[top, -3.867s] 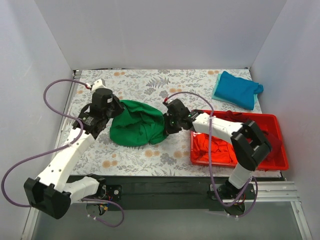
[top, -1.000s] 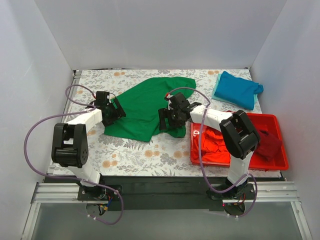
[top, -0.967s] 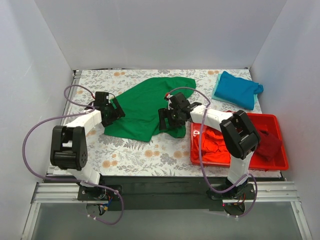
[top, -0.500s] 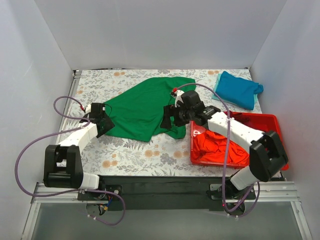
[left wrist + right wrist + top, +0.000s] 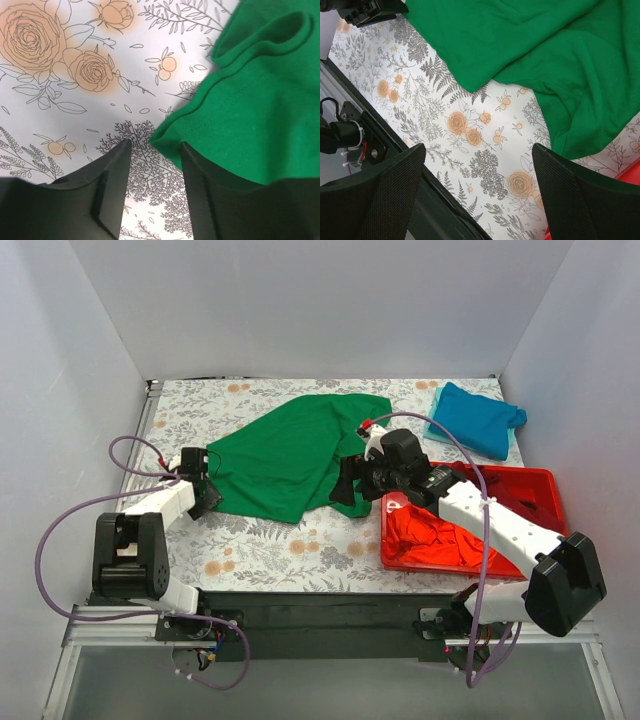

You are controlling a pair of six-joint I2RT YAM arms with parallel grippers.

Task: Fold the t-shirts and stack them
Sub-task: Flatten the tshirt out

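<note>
The bright green t-shirt (image 5: pixel 290 455) lies spread out flat on the floral tablecloth. My left gripper (image 5: pixel 203 496) sits low at its near-left corner. In the left wrist view the jaws (image 5: pixel 155 150) stand partly closed, the hem corner (image 5: pixel 167 140) lies at their mouth, and bare cloth shows in the gap behind it. My right gripper (image 5: pixel 349 485) hangs open above the shirt's right edge, empty (image 5: pixel 477 155). A folded teal t-shirt (image 5: pixel 476 418) lies at the back right. The orange-red t-shirt (image 5: pixel 432 536) is crumpled in the tray.
The rigid red tray (image 5: pixel 555 565) stands at the near right, under my right arm. White walls close in the table on three sides. The table's black front rail (image 5: pixel 385 150) shows in the right wrist view.
My left gripper slid to the shirt's near-left corner and its jaws opened partway. My right arm let go, lifted and drew back right towards the tray. The green shirt now lies spread out.
</note>
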